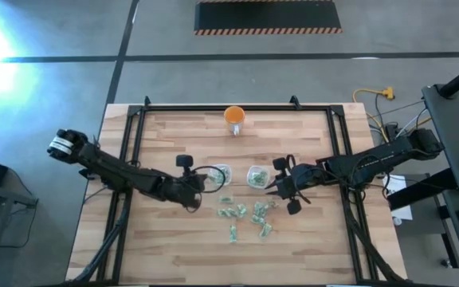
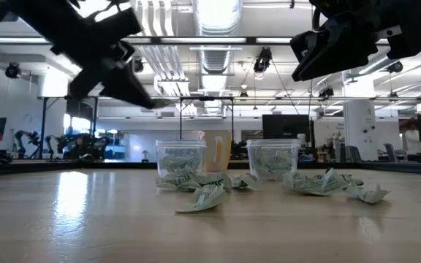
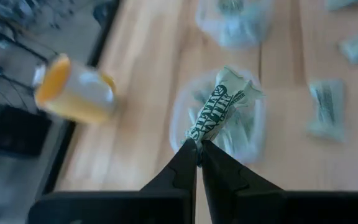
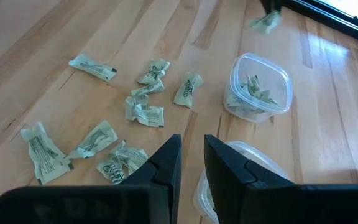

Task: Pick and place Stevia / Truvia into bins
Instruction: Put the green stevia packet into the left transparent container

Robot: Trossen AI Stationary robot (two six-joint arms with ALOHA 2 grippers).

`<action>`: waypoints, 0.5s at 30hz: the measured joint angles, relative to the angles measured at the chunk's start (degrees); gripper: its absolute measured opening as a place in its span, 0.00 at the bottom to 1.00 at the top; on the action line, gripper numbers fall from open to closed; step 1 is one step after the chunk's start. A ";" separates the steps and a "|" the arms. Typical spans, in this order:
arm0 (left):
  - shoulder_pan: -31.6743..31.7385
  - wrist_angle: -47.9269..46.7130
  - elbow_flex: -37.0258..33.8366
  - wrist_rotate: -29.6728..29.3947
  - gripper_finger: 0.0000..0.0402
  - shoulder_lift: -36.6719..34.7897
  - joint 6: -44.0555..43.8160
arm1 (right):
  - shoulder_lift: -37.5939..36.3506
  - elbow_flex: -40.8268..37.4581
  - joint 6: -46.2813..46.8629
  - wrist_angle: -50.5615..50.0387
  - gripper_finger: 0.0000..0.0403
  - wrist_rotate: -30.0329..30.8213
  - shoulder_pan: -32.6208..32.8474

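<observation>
My left gripper (image 3: pixel 199 144) is shut on one green-and-white Stevia sachet (image 3: pixel 219 109) and hovers over the left clear bin (image 1: pixel 220 175), which has sachets in it. The right clear bin (image 1: pixel 257 176) stands beside it, also with sachets inside. My right gripper (image 4: pixel 192 155) hangs nearly shut above and just right of that bin (image 4: pixel 247 168), nothing between its fingers. Several loose sachets (image 1: pixel 245 215) lie flat on the wood, nearer than the bins. My left gripper pinches one end of the sachet (image 3: pixel 194 137) between its two fingertips. The fingers slant down from the table's left. The sachet sticks out past the tips, lifted clear above the left bin (image 3: pixel 253 124).
An orange cup (image 1: pixel 234 118) stands near the table's far edge, behind the bins. A black frame (image 1: pixel 138 127) runs along the table's left, right and far sides. Bare wood lies near the front edge.
</observation>
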 joint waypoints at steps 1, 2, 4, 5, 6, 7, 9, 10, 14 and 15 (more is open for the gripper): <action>0.39 1.99 -0.02 0.02 0.00 0.05 1.61 | 0.00 0.00 0.00 0.11 0.15 0.00 0.00; 0.81 3.63 -0.06 -0.01 0.00 0.34 3.11 | 0.00 0.00 0.00 0.31 0.15 0.00 0.00; 1.64 7.15 -0.04 0.20 0.00 1.65 6.01 | 0.00 0.00 0.00 0.51 0.15 0.00 0.00; 2.08 7.49 -0.04 0.62 0.00 2.29 7.18 | 0.00 0.00 0.00 0.45 0.15 0.00 0.00; 2.56 7.73 -0.01 1.16 0.00 2.95 8.08 | 0.00 0.00 0.02 0.47 0.15 0.00 0.00; 3.06 8.27 0.22 1.42 0.00 3.84 8.63 | 0.00 0.00 0.06 0.45 0.15 0.00 -0.02; 3.96 8.68 0.44 1.81 0.00 5.17 9.10 | 0.00 0.00 0.17 0.45 0.15 0.00 0.00; 4.44 8.53 0.44 1.79 0.00 5.76 9.24 | 0.00 0.00 0.17 0.40 0.15 0.00 0.00; 5.48 9.75 0.42 1.91 0.00 7.34 10.27 | 0.00 0.00 0.22 0.23 0.15 0.00 0.00; 5.65 10.07 0.44 1.93 0.00 7.56 10.30 | 0.00 0.00 0.25 0.08 0.15 0.00 -0.02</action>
